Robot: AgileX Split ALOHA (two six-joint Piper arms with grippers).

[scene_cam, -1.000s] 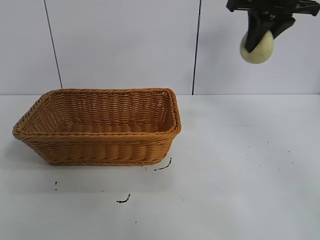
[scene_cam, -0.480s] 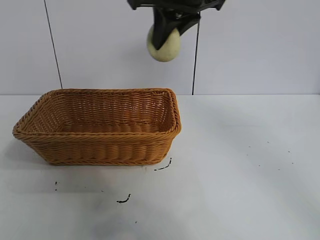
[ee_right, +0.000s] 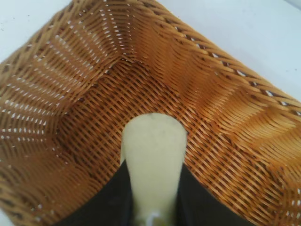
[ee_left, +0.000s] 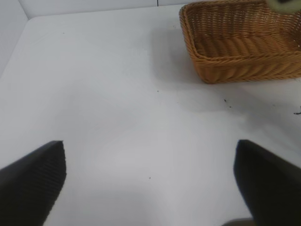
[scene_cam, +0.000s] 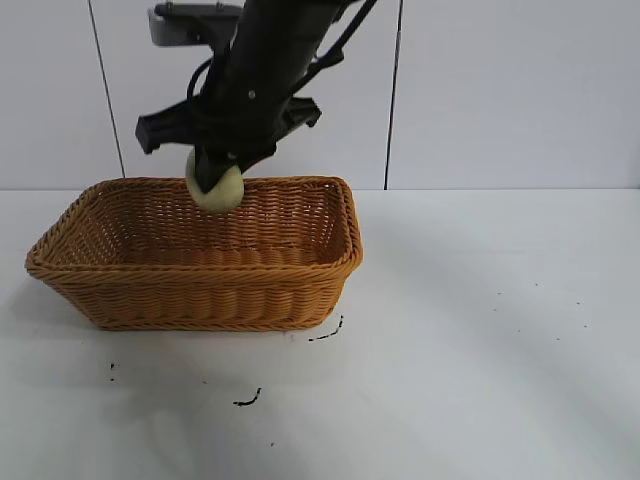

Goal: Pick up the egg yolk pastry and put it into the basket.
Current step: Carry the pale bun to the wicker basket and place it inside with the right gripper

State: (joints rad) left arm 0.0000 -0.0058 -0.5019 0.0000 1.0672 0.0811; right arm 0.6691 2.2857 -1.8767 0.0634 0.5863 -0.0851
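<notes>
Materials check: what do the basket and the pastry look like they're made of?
Basket: woven wicker or rattan-look strands, orange-brown with slight sheen, braided rim; could be plastic imitation. Egg yolk pastry: smooth, matte, pale yellow-cream lump; real dough or a foam or plastic replica, cannot tell.

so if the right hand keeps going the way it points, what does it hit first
Most likely the woven floor of the basket. The right hand, shut on the egg yolk pastry, aims down into it, so the pastry would touch first; the depth left is unclear.
</notes>
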